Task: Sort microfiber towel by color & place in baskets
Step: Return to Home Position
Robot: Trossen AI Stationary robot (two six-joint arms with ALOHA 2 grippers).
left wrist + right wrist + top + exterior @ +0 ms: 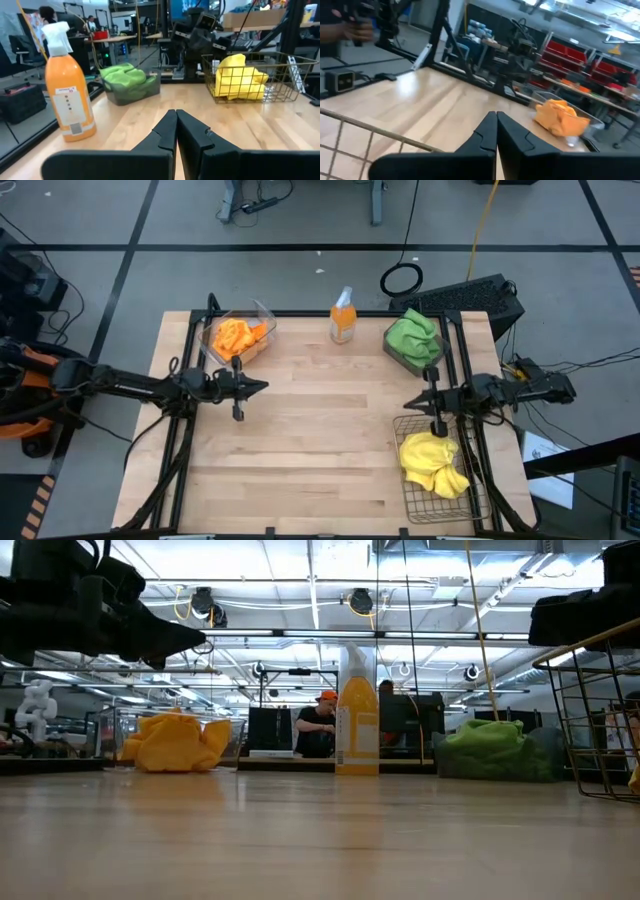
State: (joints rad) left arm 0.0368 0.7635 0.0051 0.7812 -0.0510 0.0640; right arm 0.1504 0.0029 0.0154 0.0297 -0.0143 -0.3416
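The left tool (175, 116) is hovering over the left part of the pale wooden surface (320, 450), its two dark fingers pressing together with nothing between them. Just beyond it, the clear plastic basket (260, 312) is holding the orange microfiber cloths (238, 337) in a loose heap. Further right, at the far edge, the orange spray bottle with a white top (343, 318) is standing upright on its own. Next, the dark smoky plastic basket (131, 95) is carrying the bright green microfiber cloths (415, 335). The right tool (496, 116) is hanging at the far rim of the brown wire mesh basket (412, 505), likewise clenched and empty, and the yellow microfiber cloths (432, 462) are lying bunched inside that basket. No cloth is lying loose on the surface, so the sorting is looking finished, and I judge the step in hand to be the arms heading home. That is calling for both arms pulling back to their own sides, the right one lifting clear of the wire rim to avoid snagging it.
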